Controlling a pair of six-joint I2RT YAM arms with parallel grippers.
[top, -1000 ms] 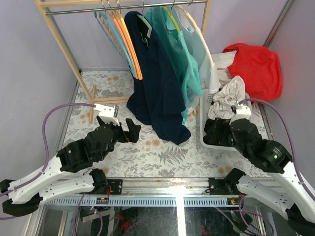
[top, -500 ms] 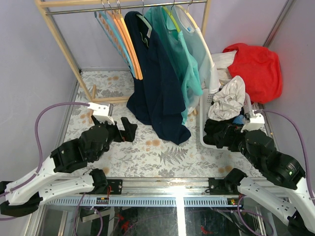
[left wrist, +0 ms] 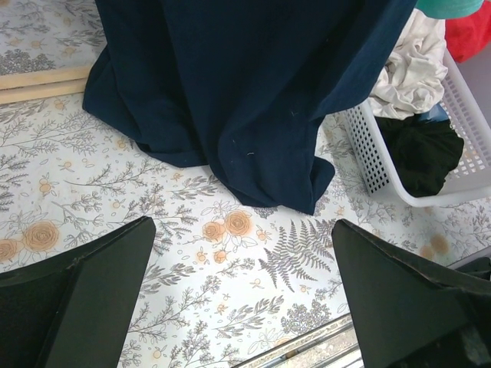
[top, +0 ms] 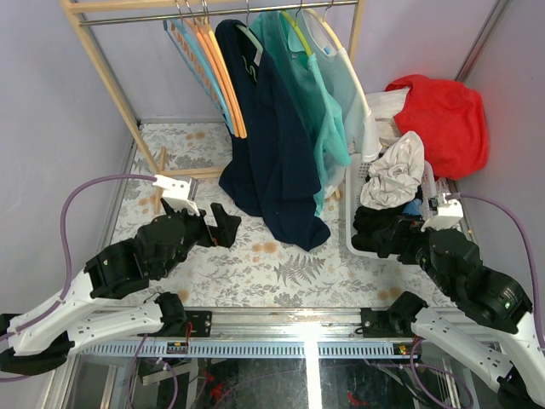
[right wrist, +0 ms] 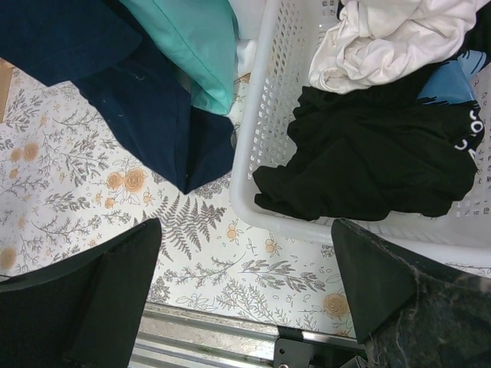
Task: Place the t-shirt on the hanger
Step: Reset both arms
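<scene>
Hovering left jaws: spread wide, empty, above the floral desk (top: 281, 273), just left of the t-shirt's hem.
T-shirt (top: 272, 153): navy, hung from the metal rail (top: 221, 14), hem resting on the desk.
Hanger (top: 249, 38): pale arm showing at the t-shirt's neck.
Basket (right wrist: 261, 115): white, right of the t-shirt, holding clothes.
Right jaws: spread wide, empty, over the basket's near-left corner.

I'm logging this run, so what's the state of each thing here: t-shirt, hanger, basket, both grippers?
Dark navy blue cloth t-shirt: hanging from the rail, hem on the table.
Thin pale mint-green plastic hanger: in its neck, hooked on the rail.
White plastic laundry basket: holds crumpled clothes.
Left gripper: open, empty.
Right gripper: open, empty.
</scene>
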